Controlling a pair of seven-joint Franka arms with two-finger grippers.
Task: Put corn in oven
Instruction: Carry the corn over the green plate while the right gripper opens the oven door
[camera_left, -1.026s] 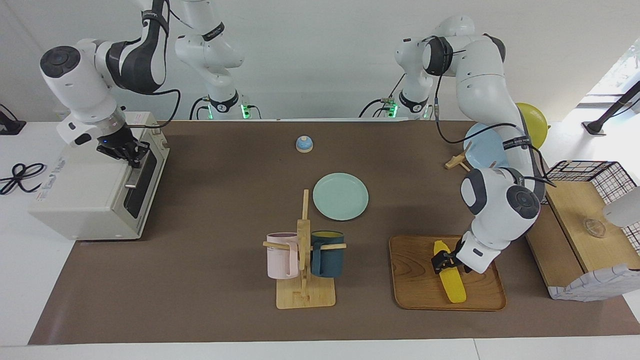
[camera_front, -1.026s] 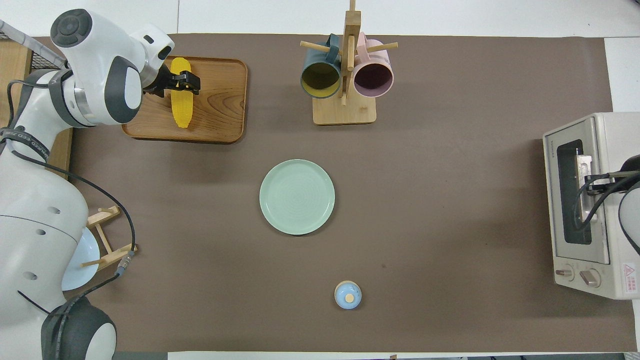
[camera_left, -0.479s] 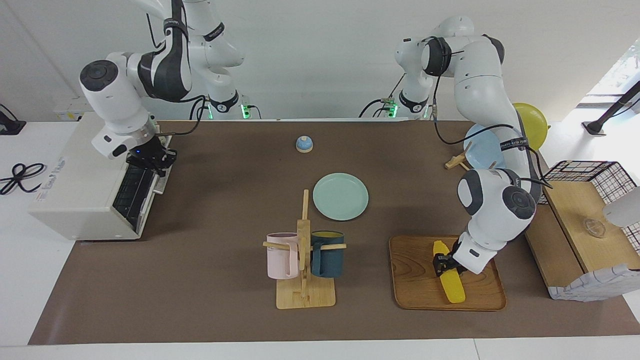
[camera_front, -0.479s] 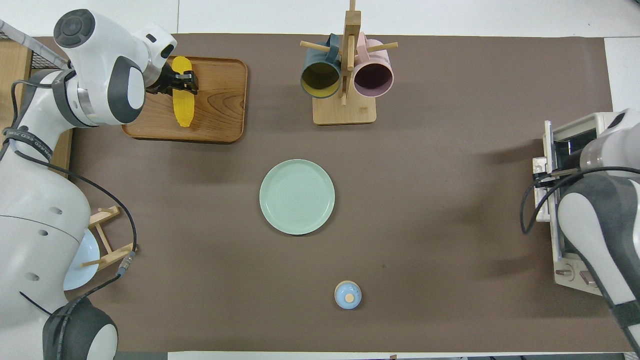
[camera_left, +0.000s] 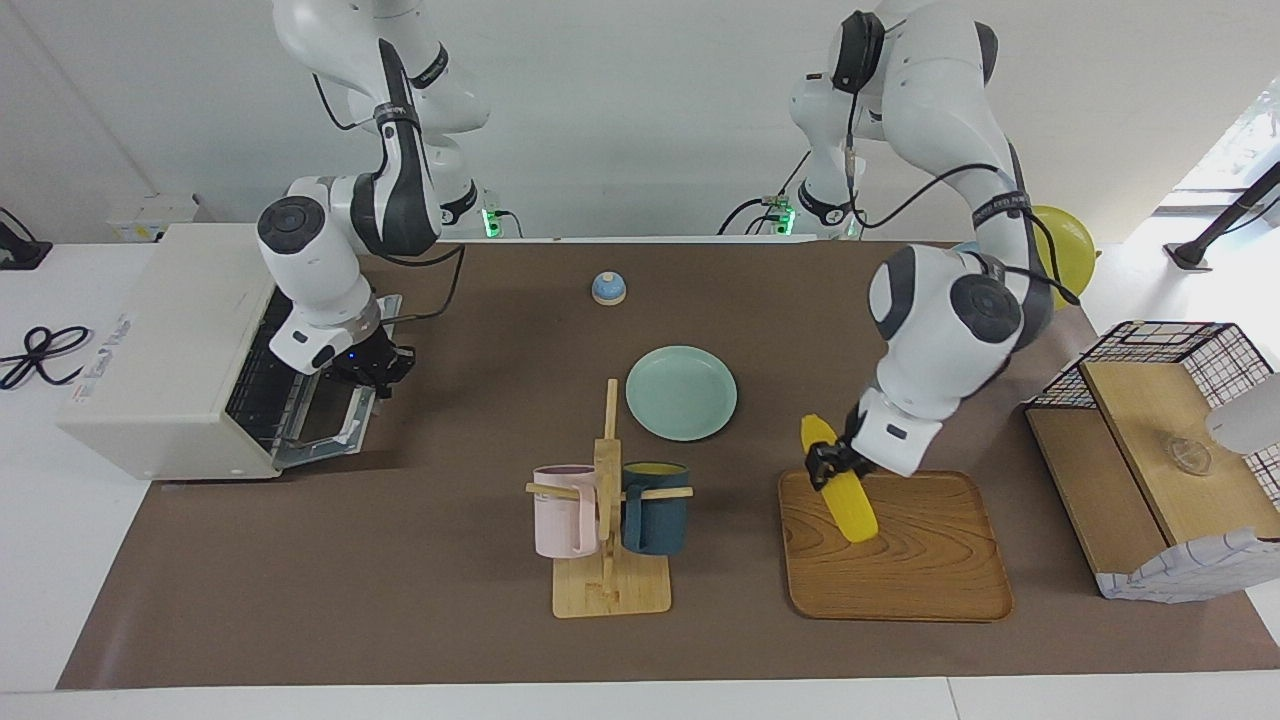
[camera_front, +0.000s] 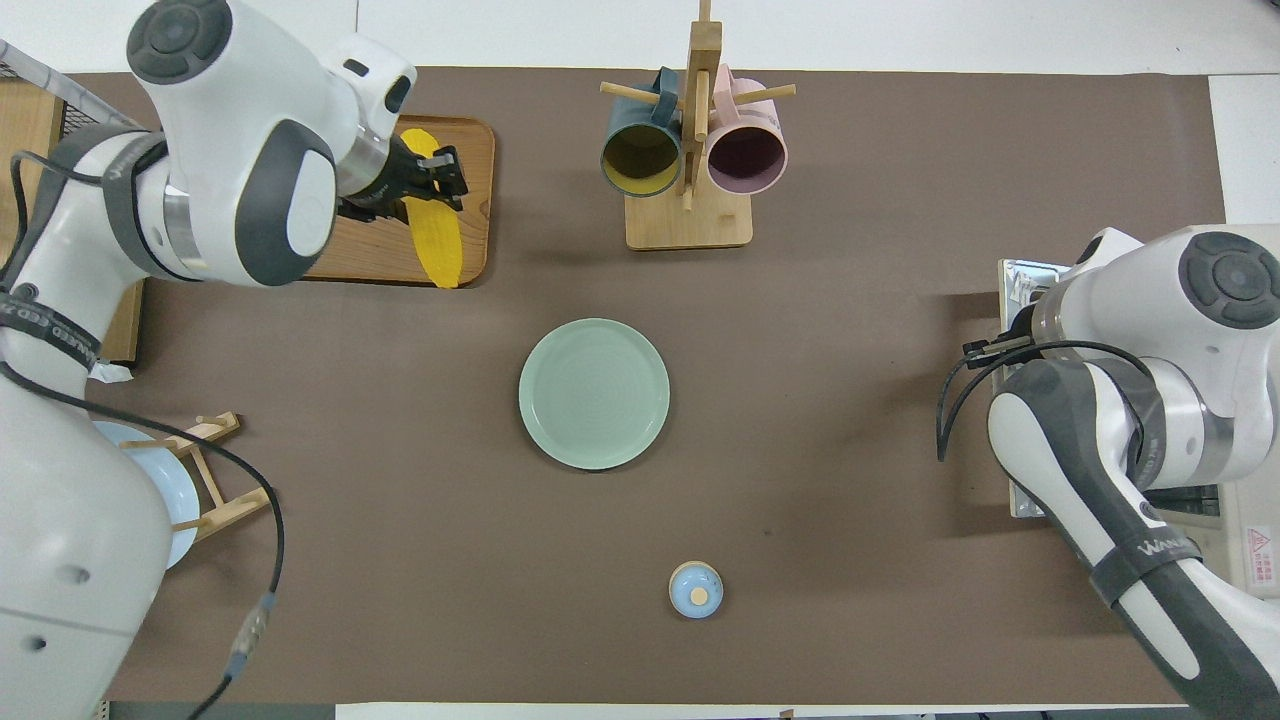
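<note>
The toaster oven (camera_left: 170, 350) sits at the right arm's end of the counter, door dropped open with the right gripper (camera_left: 375, 368) clenched at its handle. The left gripper (camera_left: 828, 466), jaws grasping the corn (camera_left: 838, 492), holds it tilted above the wooden tray (camera_left: 900, 560). The carry should probably stay high enough to clear the mug rack (camera_left: 606, 520), levelling the cob before it goes onto the green plate.

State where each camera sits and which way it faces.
Facing view: high across the table, looking at both robots; both arms show whole, left hand lifting the corn, right hand at the open oven door.
Overhead view: above the robots' end, looking down; arms enter from below.
Shared: corn, green plate, tray.
</note>
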